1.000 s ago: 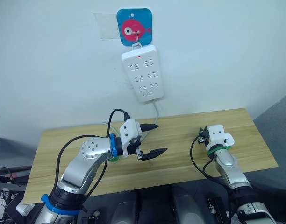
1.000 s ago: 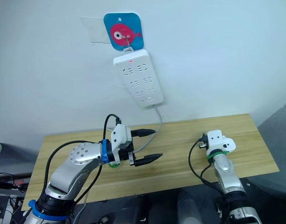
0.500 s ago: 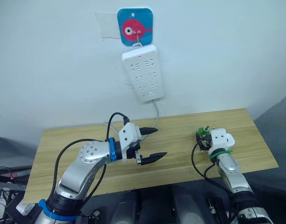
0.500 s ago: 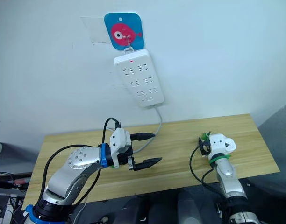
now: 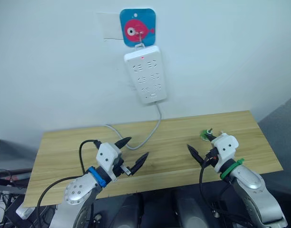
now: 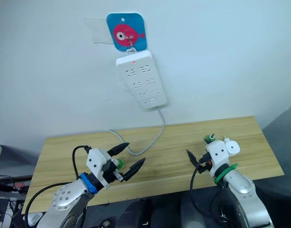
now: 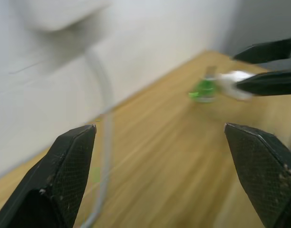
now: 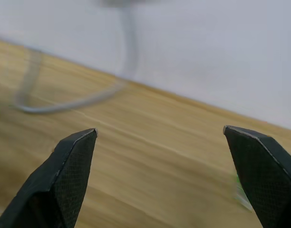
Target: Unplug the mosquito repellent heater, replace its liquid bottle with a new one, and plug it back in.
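- I can make out the mosquito repellent heater [image 7: 232,78] in the left wrist view as a blurred white lump on the surface [image 5: 64,147], touching or just beside the green bottle [image 7: 203,89]. I cannot tell its shape or which way it faces.
- From the head views the bottle [image 5: 203,135] stands on the right half of the surface, nearer the far edge. One of the right arm's black fingertips partly covers it.
- Right pincer [image 8: 160,137]: the left head view shows two black fingers, one pointing toward the middle of the surface. Its own wrist view shows both fingers spread wide with nothing between them.
- Left pincer [image 5: 135,149]: fingers apart and empty, hovering about midway between the near and far edges, left of centre.
- A second green item [image 6: 119,164] peeks out behind the left pincer; I cannot tell what it is.
- The power strip [image 5: 145,73] hangs on the wall from a fish hook [image 5: 137,27], a red light at its top. Its cable [image 5: 150,135] drops to the far edge and loops toward the left pincer.
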You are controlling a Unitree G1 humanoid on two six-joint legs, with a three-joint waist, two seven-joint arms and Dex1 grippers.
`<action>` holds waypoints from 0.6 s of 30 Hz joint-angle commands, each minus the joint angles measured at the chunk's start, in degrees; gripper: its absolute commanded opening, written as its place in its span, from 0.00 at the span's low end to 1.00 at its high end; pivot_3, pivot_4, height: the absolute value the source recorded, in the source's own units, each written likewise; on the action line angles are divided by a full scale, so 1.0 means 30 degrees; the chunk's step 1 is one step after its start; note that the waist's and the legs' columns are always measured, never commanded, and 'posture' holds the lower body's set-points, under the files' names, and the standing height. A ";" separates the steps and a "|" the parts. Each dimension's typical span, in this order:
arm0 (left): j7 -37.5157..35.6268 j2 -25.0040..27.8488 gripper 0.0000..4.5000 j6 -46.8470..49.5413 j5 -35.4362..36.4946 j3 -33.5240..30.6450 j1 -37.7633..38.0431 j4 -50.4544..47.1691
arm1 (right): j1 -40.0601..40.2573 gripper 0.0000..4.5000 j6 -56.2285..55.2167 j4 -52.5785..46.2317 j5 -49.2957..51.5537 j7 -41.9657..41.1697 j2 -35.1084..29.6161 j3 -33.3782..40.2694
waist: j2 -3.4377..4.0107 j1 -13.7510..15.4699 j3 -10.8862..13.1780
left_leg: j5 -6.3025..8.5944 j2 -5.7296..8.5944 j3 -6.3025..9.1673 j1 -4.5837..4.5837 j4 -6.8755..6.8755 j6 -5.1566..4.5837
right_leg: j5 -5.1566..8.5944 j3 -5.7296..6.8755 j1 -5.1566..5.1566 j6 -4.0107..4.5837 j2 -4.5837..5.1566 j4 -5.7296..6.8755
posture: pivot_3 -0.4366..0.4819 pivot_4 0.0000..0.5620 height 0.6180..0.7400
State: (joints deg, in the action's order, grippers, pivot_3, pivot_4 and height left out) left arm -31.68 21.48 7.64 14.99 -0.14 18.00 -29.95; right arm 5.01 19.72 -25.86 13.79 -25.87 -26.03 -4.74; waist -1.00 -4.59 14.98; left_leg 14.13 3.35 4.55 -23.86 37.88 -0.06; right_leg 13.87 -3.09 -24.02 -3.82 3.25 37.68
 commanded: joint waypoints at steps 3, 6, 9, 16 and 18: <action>0.1747 -0.1460 1.00 -0.2534 -0.0376 -0.1611 0.2920 -0.0505 | -0.2800 0.99 0.1383 -0.1064 0.1702 -0.3449 -0.1369 -0.0872 | -0.0030 -0.0042 0.0016 | 0.0007 0.0011 -0.0021 -0.0009 0.0001 -0.0003 | -0.0002 0.0009 -0.0001 -0.0004 0.0014 -0.0031 | 0.33 0.47 1.00; 0.2746 -0.2482 1.00 -0.3664 -0.0944 -0.1888 0.3500 0.0515 | -0.4633 0.99 0.1807 -0.0639 0.2362 -0.5270 -0.2057 -0.1169 | -0.0072 0.0023 0.0094 | 0.0006 0.0002 0.0032 -0.0019 0.0005 -0.0002 | 0.0000 0.0087 0.0013 -0.0001 0.0012 -0.0034 | 0.37 0.54 1.00; 0.2997 -0.3155 1.00 -0.4921 -0.1361 -0.1619 0.4100 0.1649 | -0.5702 0.99 0.1824 -0.0431 0.2768 -0.6786 -0.2689 -0.1374 | -0.0096 0.0050 0.0158 | 0.0008 -0.0003 0.0049 -0.0026 0.0001 -0.0005 | 0.0003 0.0124 0.0041 0.0002 0.0012 -0.0081 | 0.38 0.53 1.00; 0.4093 -0.3978 1.00 -0.8252 -0.3217 -0.1401 0.3179 0.5846 | -0.7095 0.99 0.1599 0.0357 0.2741 -0.8336 -0.2876 -0.1997 | -0.0107 0.0435 0.0170 | 0.0031 -0.0009 0.0098 -0.0024 -0.0009 -0.0034 | -0.0005 0.0177 0.0094 0.0008 0.0022 -0.0185 | 0.41 0.54 1.00; 0.4528 -0.4316 1.00 -0.8716 -0.3280 -0.1505 0.2878 0.6805 | -0.7389 0.99 0.1648 0.0381 0.2714 -0.8645 -0.2829 -0.2268 | -0.0105 0.0478 0.0172 | 0.0031 -0.0006 0.0093 -0.0024 -0.0006 -0.0033 | -0.0006 0.0182 0.0097 0.0007 0.0040 -0.0192 | 0.41 0.54 1.00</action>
State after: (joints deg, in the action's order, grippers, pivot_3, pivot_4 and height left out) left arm -19.23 9.03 -16.10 5.68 -4.53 26.48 -10.53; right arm -16.49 25.37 -23.38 21.45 -50.62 -34.69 -11.30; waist -1.32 -3.16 15.50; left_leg 14.23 3.33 4.80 -23.93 37.87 -0.16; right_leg 13.85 -2.54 -23.73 -3.81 3.40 37.08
